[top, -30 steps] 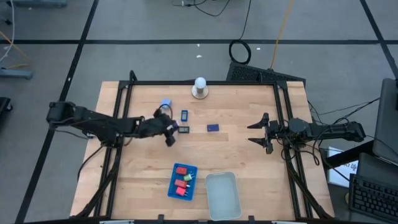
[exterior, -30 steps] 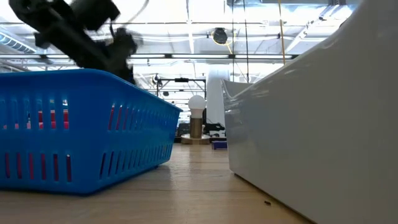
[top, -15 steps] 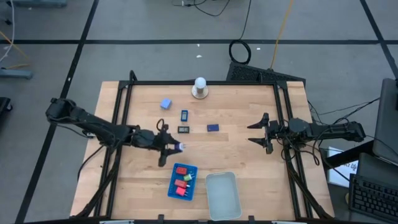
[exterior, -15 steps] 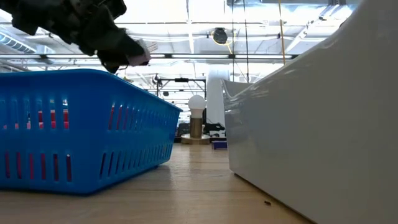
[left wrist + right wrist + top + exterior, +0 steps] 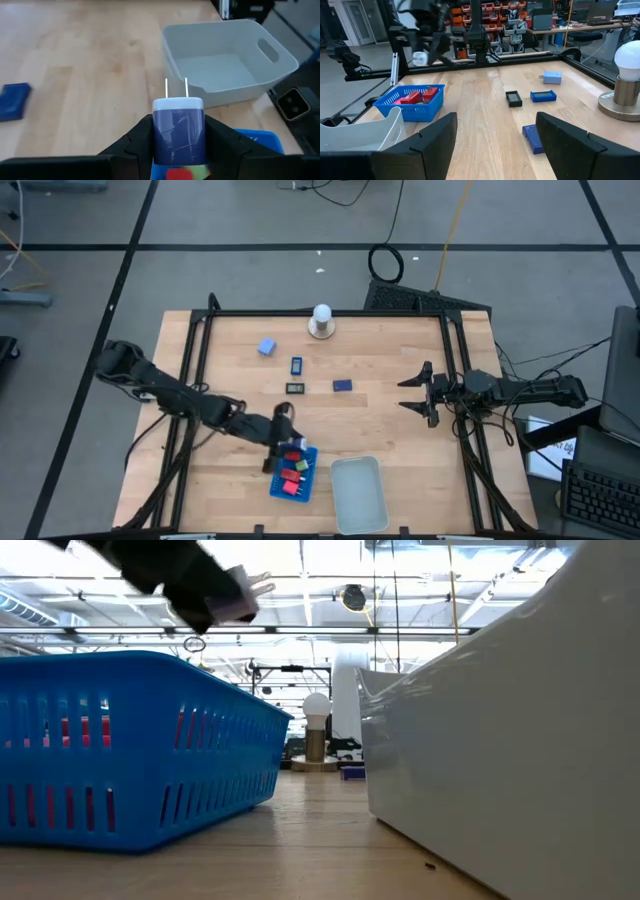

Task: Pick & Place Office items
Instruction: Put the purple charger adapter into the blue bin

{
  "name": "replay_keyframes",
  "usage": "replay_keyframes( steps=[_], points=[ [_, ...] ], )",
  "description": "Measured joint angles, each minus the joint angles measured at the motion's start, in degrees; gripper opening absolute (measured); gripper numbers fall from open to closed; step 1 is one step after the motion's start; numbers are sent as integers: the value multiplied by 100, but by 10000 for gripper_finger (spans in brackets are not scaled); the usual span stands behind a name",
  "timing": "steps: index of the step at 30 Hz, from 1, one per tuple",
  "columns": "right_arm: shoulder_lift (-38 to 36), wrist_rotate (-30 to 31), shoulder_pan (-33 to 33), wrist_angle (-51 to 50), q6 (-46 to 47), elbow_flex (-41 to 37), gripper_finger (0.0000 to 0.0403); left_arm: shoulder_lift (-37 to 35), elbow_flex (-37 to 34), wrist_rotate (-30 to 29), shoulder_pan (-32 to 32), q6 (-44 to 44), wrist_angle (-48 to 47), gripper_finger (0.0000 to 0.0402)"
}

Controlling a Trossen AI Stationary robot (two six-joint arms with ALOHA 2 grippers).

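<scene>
The clear tray [image 5: 358, 493] sits at the worktop's [image 5: 400, 440] near edge, with the blue basket [image 5: 281, 485] just beside it on the left. Red blocks [image 5: 292, 476] and a green bit [image 5: 300, 466] lie inside the basket. The left gripper [image 5: 178, 132] hangs over the basket's far end, its jaws closed on a blue-and-white plug [image 5: 178, 127] with the two prongs pointing out ahead. In the low view the plug [image 5: 243, 595] rides clear above the basket wall [image 5: 150, 740], so nothing stands between it and the open basket below. In the left wrist view the tray [image 5: 225, 65] lies just past the prongs.

Farther out, four pieces lie loose on the bare wood, well apart from the basket: a black piece [image 5: 296, 388], a dark blue rectangle [image 5: 342, 385] to its right, another dark blue piece [image 5: 297, 365] just beyond, and a light blue block [image 5: 266, 347] farther left. The right wrist view shows the same group, the dark blue rectangle [image 5: 534, 138] nearest that camera.

The right gripper [image 5: 415, 392] waits at the right side of the worktop, jaws open and empty, level with those loose pieces.

At the far edge stands a white ball on a round base [image 5: 321, 321].
</scene>
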Motion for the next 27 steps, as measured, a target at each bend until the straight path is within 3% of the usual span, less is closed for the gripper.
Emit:
replay_keyframes(
  steps=[7,18,27],
  points=[
    [-2,0,-1,1,0,0,263,748,955,275,-128,38,-1006,143],
    [-2,1,-2,2,-2,0,263,1590,971,220,-149,-842,-1012,143],
    [-1,1,0,2,-1,0,263,1703,969,215,-148,-929,-1040,143]
  ],
)
